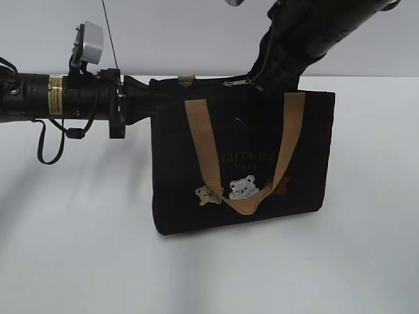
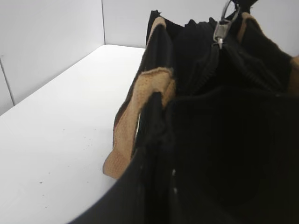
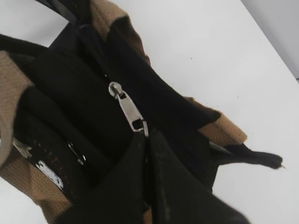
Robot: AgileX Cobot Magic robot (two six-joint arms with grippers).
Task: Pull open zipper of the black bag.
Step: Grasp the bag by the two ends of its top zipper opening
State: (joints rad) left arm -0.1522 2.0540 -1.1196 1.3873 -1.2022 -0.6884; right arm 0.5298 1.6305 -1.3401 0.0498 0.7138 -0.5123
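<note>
- The exterior view alone shows the whole black bag [image 1: 242, 160] standing upright on the white table [image 1: 78, 261], with its front face: three small bear patches [image 1: 243, 188] and faint lettering above them.
- Two arms are counted there: the left arm [image 1: 59, 95] lies level and meets the bag's left upper edge; the right arm [image 1: 308, 39] slants down to the top edge from above.
- Only the right wrist view shows the grip closely: the right gripper [image 3: 148, 140] has its fingers pressed together on the looped end of the silver pull tab [image 3: 131, 114], which sits on the zipper [image 3: 105, 77] along the bag's top.
- The left wrist view shows the same tab from the other end, hanging at the top of the frame, with the zipper line running down toward the camera.
- The left gripper [image 1: 147, 98] is nearly closed at the bag's end; its dark fingers blend with the fabric in the pictures, and I cannot tell whether they pinch it.
- One tan handle [image 1: 222, 163] droops over the front; a second one shows in the wrist views.
</note>
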